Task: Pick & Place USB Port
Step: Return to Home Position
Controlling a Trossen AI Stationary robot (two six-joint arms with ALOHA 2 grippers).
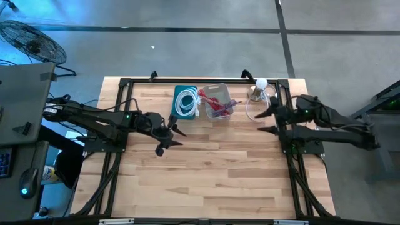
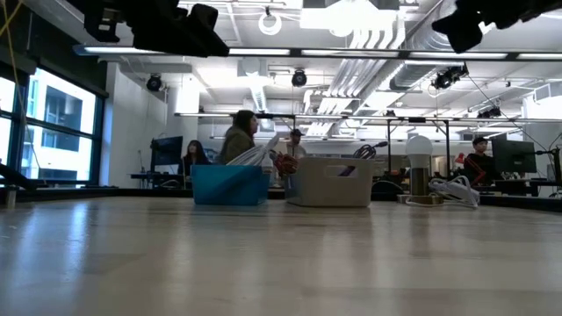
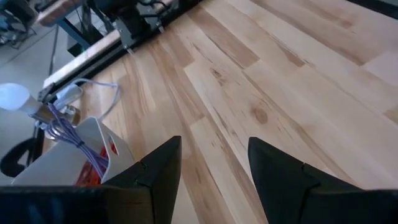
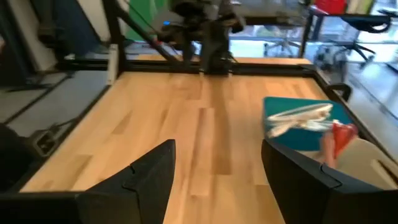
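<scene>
Two bins stand side by side, touching or nearly so, at the far middle of the tabletop [image 1: 206, 175]. The blue bin [image 2: 230, 186] is on the left and the gray bin [image 2: 329, 189] on the right. One coiled white cable [image 1: 186, 103] lies in the blue bin. The gray bin holds a purple cable [image 3: 78, 143], which hangs over its rim, and a red cable [image 1: 212, 100]. No writing on either bin can be read.

Right of the gray bin stands one lamp [image 2: 419, 149] with a white globe. A loose white cord [image 2: 452, 190] lies bunched beside its base.

The left pincer [image 1: 177, 137] hangs above bare wood, in front of the blue bin and apart from it. Its two fingers are spread and it holds nothing. The right pincer [image 1: 261, 122] hangs near the lamp, in front of it and just right of the gray bin. Its fingers are likewise spread and it too holds nothing. Both point inward, toward each other, across the tabletop.

In the room behind, several people sit at desks. One person [image 2: 237, 140] shows just above the blue bin in the low view. One fan [image 1: 31, 40] stands on the floor beyond the far left corner.
</scene>
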